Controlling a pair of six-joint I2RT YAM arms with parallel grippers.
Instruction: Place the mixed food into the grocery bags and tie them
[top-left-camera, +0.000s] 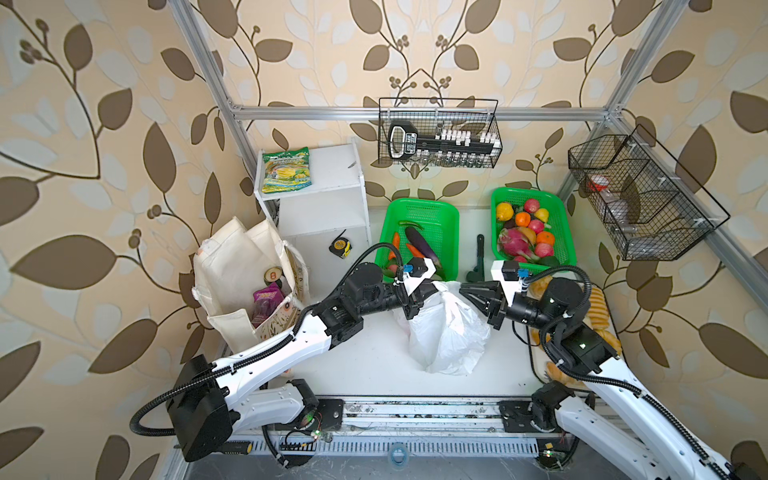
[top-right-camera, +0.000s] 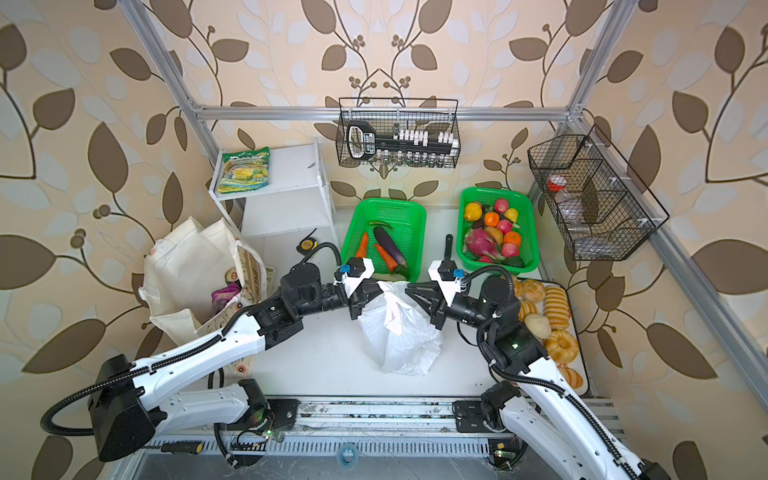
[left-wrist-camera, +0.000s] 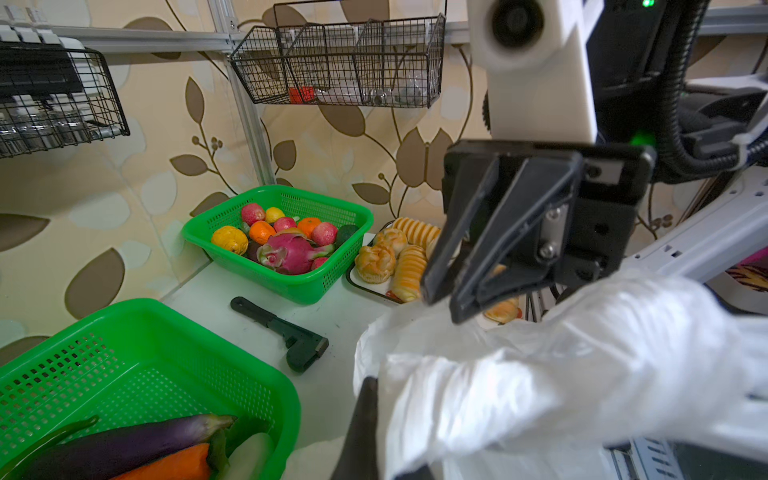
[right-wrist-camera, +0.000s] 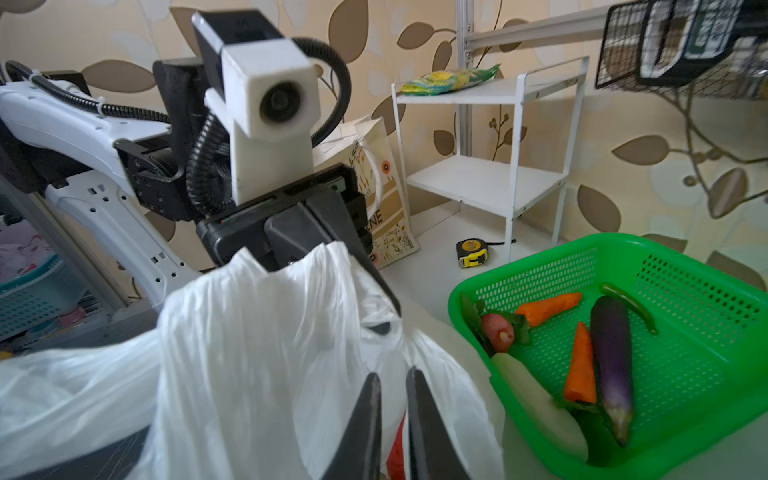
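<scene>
On the tabletop (top-left-camera: 365, 361), our left claw (top-right-camera: 361, 305) clamps the white plastic bag (top-left-camera: 449, 332) by its top for tying, our right claw (left-wrist-camera: 442, 309) nearly closed beside it, grip unclear to us; farther back, the canvas tote (top-left-camera: 232, 270) holds the purple pouch (top-left-camera: 266, 297).

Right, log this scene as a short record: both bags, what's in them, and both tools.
left tool: shut on the white plastic bag, bunching its top
right tool: at the bag's top edge, jaws nearly together; grip unclear
plastic bag contents: a red item shows inside; rest hidden
plastic bag state: not tied
canvas tote: standing open at the table's left side
tote contents: purple pouch and a can
</scene>
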